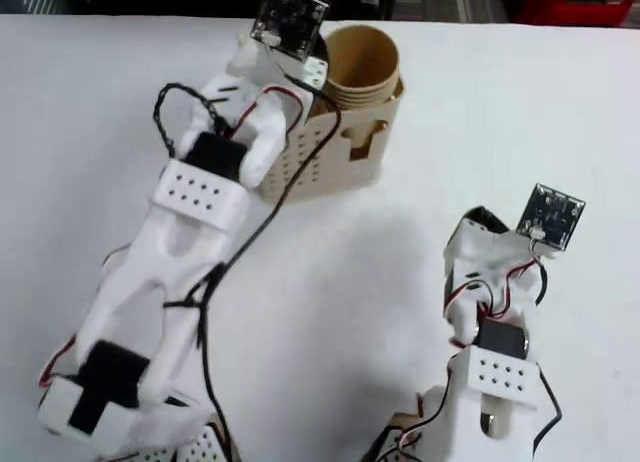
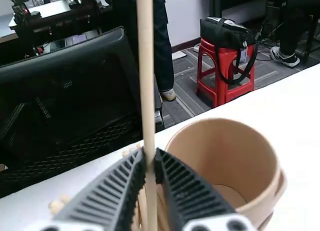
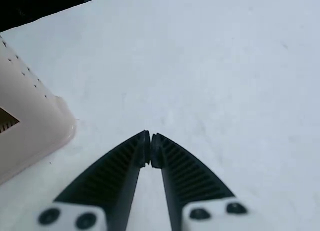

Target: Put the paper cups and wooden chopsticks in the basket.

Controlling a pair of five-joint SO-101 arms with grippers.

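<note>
Table (image 1: 400, 282): white, carrying everything you work with.

Left arm (image 1: 190, 232): seen from above, it lies from 7 o'clock up to 12 o'clock, and its wrist sits over the basket's 9 o'clock side.

Right arm (image 1: 490, 372): at 5 o'clock, well apart from the basket.

Office chair (image 2: 65, 91): black mesh, beyond the table's far edge.

Basket (image 1: 330, 157): beige and perforated, at 12 o'clock on the table. One corner lies near your right gripper (image 3: 150, 143), whose jaws are pressed together tip to tip over bare table.

Red stool (image 2: 225, 76): on the floor behind, with a black bag (image 2: 227, 33) on top.

Paper cups (image 1: 362, 67): a nested stack standing upright in the basket's 3 o'clock half.

Chopstick (image 2: 145, 66): wooden and upright, clamped between the jaws of your left gripper (image 2: 149, 158), just beside the cups.

Chopstick ends (image 2: 57, 206): pale tips below the gripper, by the cups.
</note>
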